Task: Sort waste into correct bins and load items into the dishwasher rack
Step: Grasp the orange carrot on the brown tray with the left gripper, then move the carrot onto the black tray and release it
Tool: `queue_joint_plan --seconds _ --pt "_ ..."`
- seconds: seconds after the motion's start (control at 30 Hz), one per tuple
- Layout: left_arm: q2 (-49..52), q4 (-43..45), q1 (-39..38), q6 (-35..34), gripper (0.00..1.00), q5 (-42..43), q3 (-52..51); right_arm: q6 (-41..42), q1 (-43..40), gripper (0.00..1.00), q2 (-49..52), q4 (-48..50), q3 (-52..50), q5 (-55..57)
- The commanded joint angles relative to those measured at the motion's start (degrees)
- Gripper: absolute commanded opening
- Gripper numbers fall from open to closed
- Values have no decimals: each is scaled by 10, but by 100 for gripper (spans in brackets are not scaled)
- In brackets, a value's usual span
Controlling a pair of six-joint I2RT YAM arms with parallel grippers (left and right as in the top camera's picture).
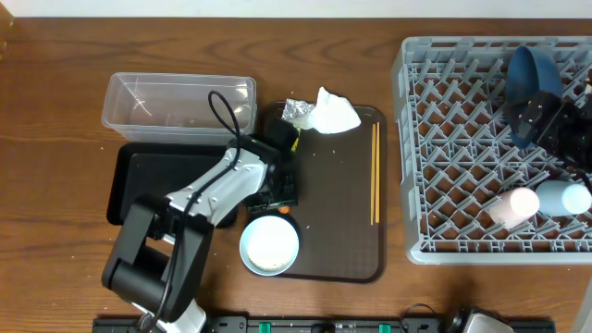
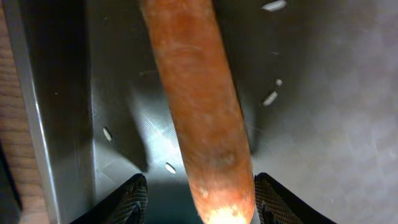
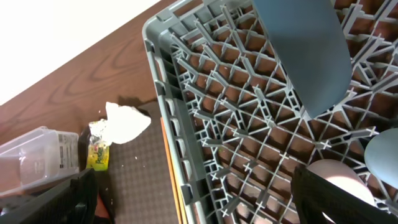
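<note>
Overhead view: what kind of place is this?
Likely a test table staged for dish clearing: a light-grey plastic lattice dishwasher rack, a brown rectangular serving tray, a clear rectangular plastic tub.

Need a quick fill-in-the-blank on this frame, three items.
1. The left pincer straddles the orange ____.
2. The chopsticks lie on the brown ____.
3. The pink cup and blue cup lie inside the grey ____.
Missing words: carrot; tray; rack.
</note>
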Motion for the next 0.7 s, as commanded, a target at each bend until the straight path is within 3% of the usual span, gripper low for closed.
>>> queue_joint_plan --seconds 0.0,0.13,0.37,0.47,0.67 --pt "7 4 14 -22 53 18 16 6 4 91 0 -1 0 -4" --pt "10 23 14 -26 34 25 16 6 4 91 0 -1 0 -4" --pt "6 24 16 -19 27 32 19 6 4 90 0 -4 0 -4" --pt "-6 -20 29 0 22 33 47 6 4 90 0 -5 0 -4" --pt "-61 -125 64 48 20 -2 126 6 4 90 0 -5 0 -4"
